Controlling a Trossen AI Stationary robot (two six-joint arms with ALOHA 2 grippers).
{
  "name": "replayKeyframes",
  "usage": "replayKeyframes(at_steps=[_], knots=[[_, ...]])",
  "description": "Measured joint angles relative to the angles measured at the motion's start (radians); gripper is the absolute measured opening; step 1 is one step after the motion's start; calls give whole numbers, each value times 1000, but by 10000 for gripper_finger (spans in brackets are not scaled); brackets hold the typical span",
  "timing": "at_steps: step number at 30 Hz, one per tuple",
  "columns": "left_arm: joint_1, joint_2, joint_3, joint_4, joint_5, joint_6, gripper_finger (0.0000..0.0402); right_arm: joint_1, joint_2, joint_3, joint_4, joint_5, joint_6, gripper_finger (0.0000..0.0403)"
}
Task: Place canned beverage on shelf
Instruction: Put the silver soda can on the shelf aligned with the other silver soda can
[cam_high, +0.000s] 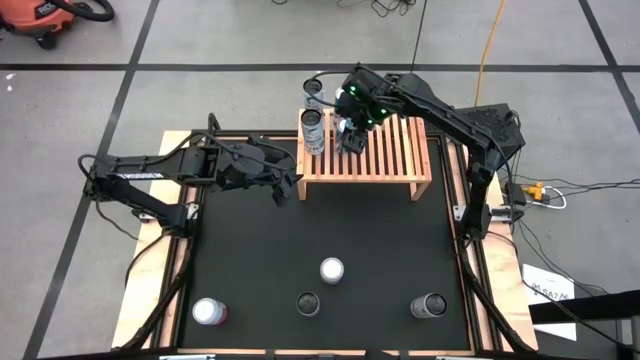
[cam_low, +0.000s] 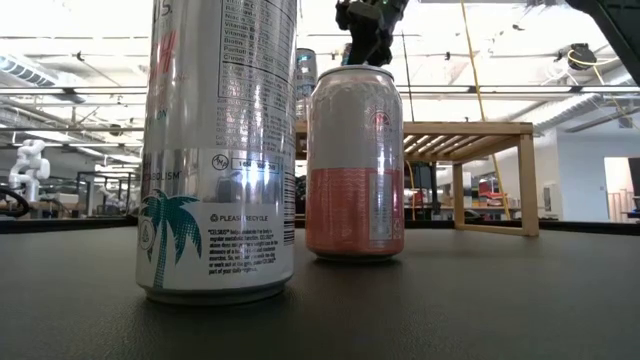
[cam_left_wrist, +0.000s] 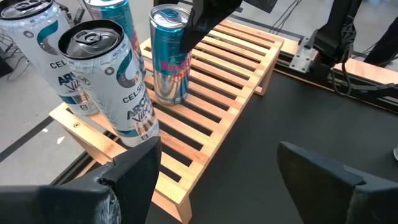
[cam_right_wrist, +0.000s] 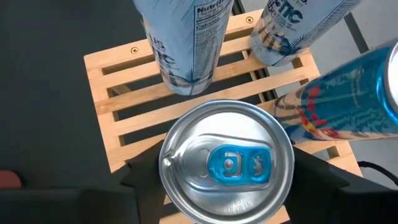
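Nearest the front edge of the black table (cam_high: 250, 250), four cans are seen standing upright and well apart: a white-topped can (cam_high: 209, 312) at the left, a dark-topped can (cam_high: 308, 303) in the middle, a silver can (cam_high: 332, 270) just behind it, and a grey can (cam_high: 429, 305) at the right. In the low view, a tall silver can with a palm-tree print (cam_low: 218, 150) and a shorter pink-and-white can (cam_low: 354, 162) fill the foreground.

Farther back, the left gripper (cam_high: 287, 187) is held high over the mat, just beside the left leg of the shelf (cam_high: 390, 160). Its two dark fingers (cam_left_wrist: 130, 177) are spread wide apart, and nothing is held between them.

At the far side, the light-wood shelf is set across the table with its slats running front to back. Two tall white-and-blue cans (cam_left_wrist: 109, 81) are stood on its left end, long axes vertical and tops up. Beside them a slim blue canned beverage (cam_left_wrist: 169, 53) stands upright on the slats, its long axis vertical and its pull-tab top facing up. The right gripper (cam_high: 352, 128) is placed over this can from above, and its dark fingers are seen on either side of the silver lid (cam_right_wrist: 227, 163), still partly open. A further blue can (cam_right_wrist: 351, 102) is seen just beside this one in the right wrist view.
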Motion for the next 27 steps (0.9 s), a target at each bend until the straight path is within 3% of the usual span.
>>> replayKeyframes(at_steps=[11, 20, 27], knots=[[0, 0, 0, 0, 3, -18, 317, -2, 8, -6, 16, 2, -18, 298], [0, 0, 0, 0, 4, -27, 317, -2, -18, -6, 29, 79, -25, 303], [0, 0, 0, 0, 4, -28, 317, -2, -94, -5, 39, 81, 8, 304]])
